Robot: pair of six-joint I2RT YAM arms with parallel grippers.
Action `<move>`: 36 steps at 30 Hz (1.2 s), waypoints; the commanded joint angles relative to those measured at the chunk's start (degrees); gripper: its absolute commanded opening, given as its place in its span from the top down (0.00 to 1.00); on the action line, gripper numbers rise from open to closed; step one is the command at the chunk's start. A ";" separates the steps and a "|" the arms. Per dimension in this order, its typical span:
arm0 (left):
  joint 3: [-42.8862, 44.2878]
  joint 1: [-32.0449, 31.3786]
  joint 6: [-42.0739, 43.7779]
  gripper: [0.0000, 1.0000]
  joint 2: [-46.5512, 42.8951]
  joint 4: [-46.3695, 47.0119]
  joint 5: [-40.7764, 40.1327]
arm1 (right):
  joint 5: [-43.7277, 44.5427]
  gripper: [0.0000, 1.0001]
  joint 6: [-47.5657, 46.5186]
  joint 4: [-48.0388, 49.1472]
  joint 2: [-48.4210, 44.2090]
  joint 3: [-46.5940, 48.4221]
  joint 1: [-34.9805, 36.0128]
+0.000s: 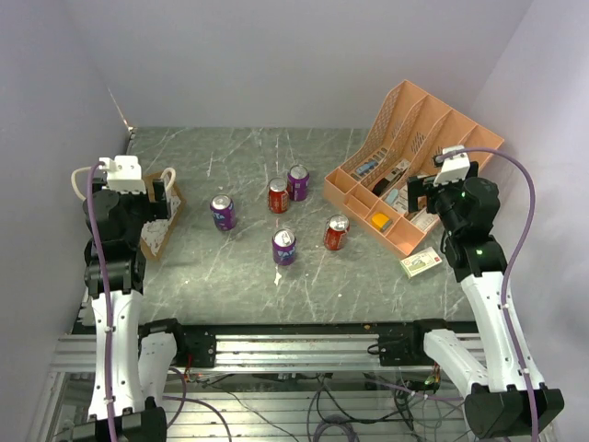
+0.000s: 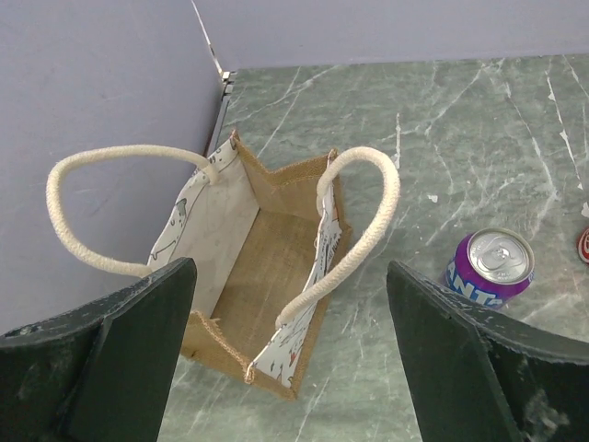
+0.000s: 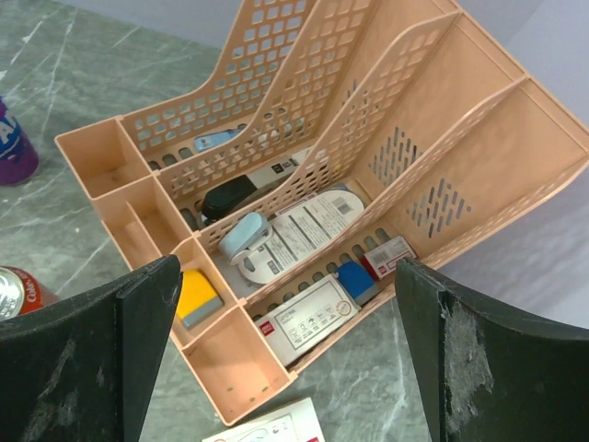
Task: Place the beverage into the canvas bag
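No can is gripped yet: the canvas bag (image 2: 276, 189) is seen empty at the left edge of the table (image 1: 239, 276), with the nearest purple can (image 1: 223, 212) standing near it, to its right. The left gripper (image 2: 293, 364) is held above the bag and the right gripper (image 3: 285, 368) above the orange organizer (image 3: 304, 83), both with fingers spread wide. Next, a gripper should be lowered around a can and closed, and the can lifted over the bag's mouth.
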 commanded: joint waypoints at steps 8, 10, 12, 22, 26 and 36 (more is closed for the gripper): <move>0.29 2.76 -0.70 0.06 1.54 3.20 4.83 | -6.92 0.00 1.15 -4.37 0.86 4.42 -1.23; 0.40 3.00 -0.81 0.06 1.58 3.21 4.65 | -7.62 0.00 1.38 -4.63 1.00 4.70 -1.31; 0.55 3.07 -0.88 0.06 1.61 3.17 4.37 | -8.06 0.00 1.56 -4.83 1.17 4.87 -1.41; 0.95 3.47 -0.45 0.06 2.28 2.87 1.06 | -11.82 0.00 -0.91 -5.72 2.05 5.60 -1.54; 3.09 3.60 -0.96 0.06 5.69 -0.05 0.96 | -14.55 0.00 -2.42 -5.67 3.69 4.64 -1.54; 6.28 3.79 6.06 0.06 13.55 -7.77 2.58 | -17.34 0.00 -1.05 -0.22 5.01 -2.03 -1.54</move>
